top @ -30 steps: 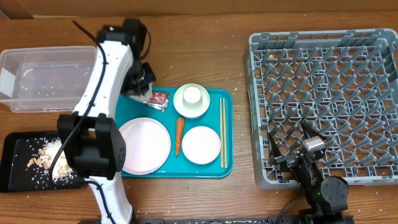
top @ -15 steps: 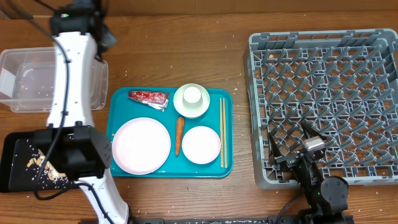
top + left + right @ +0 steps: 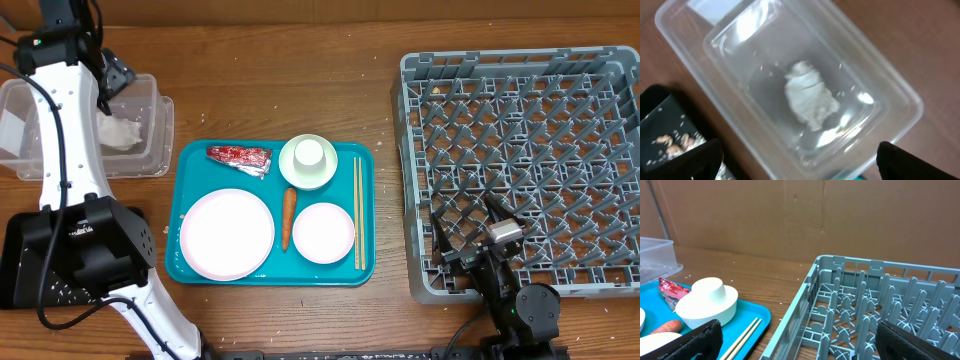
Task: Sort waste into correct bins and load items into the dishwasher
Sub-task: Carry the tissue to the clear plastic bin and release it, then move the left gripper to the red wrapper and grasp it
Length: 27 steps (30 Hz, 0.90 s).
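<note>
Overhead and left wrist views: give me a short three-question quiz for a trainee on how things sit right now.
1. True or false: the tissue lies in the tub.
2. What lies between the plate and the dish? A carrot, B spoon, C sponge.
3. Is the left gripper open or shut?
Key: 1 true; 2 A; 3 open, holding nothing.
</note>
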Available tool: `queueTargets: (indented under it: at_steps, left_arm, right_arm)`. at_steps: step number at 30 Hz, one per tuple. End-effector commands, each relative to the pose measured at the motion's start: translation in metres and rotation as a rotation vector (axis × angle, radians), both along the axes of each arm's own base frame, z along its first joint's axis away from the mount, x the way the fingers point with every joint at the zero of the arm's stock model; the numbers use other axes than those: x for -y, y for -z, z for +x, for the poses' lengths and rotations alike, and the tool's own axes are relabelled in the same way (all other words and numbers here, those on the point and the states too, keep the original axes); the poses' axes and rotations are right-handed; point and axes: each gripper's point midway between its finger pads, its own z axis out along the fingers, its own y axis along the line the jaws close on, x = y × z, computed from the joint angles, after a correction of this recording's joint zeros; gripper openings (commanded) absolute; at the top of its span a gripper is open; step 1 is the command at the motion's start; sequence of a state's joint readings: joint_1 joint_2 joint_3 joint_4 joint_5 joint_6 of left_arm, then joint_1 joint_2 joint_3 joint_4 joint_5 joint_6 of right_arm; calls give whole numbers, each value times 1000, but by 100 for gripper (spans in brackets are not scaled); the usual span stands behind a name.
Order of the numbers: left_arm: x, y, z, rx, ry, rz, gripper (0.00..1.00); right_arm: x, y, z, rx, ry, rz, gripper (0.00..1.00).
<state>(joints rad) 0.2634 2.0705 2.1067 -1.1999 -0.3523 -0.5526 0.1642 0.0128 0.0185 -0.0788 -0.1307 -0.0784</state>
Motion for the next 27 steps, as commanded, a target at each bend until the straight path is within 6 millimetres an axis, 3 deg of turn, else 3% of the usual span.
queueTargets:
  at_steps: [1,9,10,14,20,27]
  left_arm:
    - [23,0,-2,-24,71,-55,100]
    - [126,8,17,5,348,-345,93]
    - [148,9,15,-10,391,-374,93]
    - [189,17,0,-93,433,-399,92]
    - [224,48,-18,-192,345,-417,80]
    - [233,98,-26,-219,239,-437,77]
  right_arm:
    - [1,1,0,6,6,0,100]
    - [1,1,0,6,6,0,100]
    - [1,1,0,6,6,0,100]
    - [1,1,0,6,6,0,100]
    - [1,1,0,6,6,0,100]
    - [1,1,0,6,6,0,100]
